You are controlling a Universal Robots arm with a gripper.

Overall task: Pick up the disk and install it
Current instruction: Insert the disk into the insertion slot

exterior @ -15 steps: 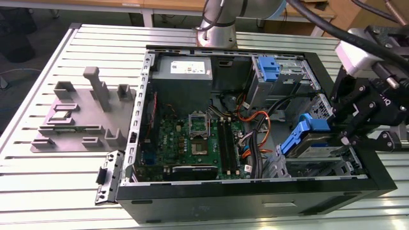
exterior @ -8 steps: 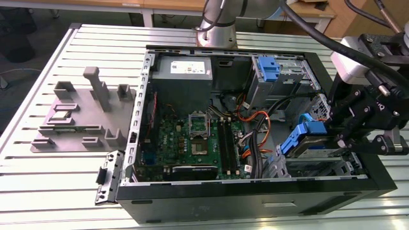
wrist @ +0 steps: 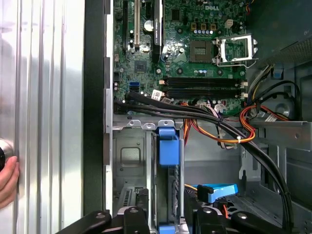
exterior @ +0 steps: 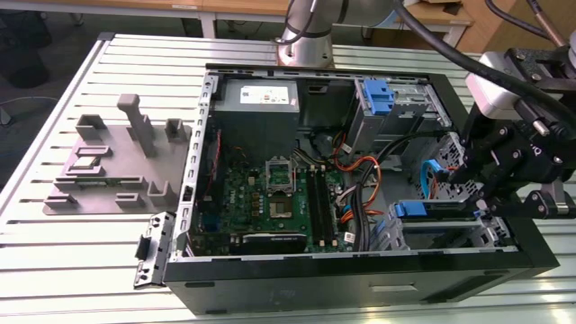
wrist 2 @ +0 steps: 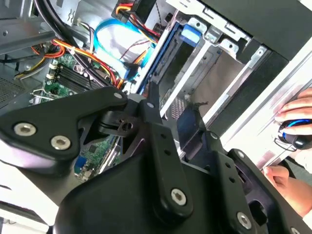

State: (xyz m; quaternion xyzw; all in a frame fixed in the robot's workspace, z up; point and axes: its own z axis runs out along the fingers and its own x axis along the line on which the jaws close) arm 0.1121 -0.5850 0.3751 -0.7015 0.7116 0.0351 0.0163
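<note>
1. The gripper [exterior: 477, 192] is hanging over the drive cage [exterior: 450, 233] at one corner of the open computer case [exterior: 360, 287]. The case is lying on its side with its panel off, presumably so that the arm is reaching in from above.
2. The disk [wrist: 168, 146] is standing on edge in that cage, directly in line with the jaws. It is showing its blue bracket, not its label. In the second wrist view the bracket's long rail [wrist 2: 161, 58] is running away from the jaws into the cage. The disk is probably standing edge-up so that its rails are meeting the cage's guides.
3. The jaws are partly spread, not pressed together or pinching the disk.
4. Beyond the jaws, an orange and black cable bundle [wrist: 229, 129] is crossing between the cage and the motherboard [wrist: 195, 63]. A flat blue data cable [wrist 2: 117, 39] is looping off to one side of the jaws, seemingly kept out of the slot's way.
5. Outside the case, well apart from the jaws, a person's hand [wrist 2: 297, 109] is resting on what looks like a mouse [wrist 2: 292, 134], likely supervising.
6. A grey parts fixture [exterior: 108, 169] is sitting on the slotted table [exterior: 54, 283] across the case from the jaws. With the disk at the cage, I judge the pick-up done and the seating in hand.
</note>
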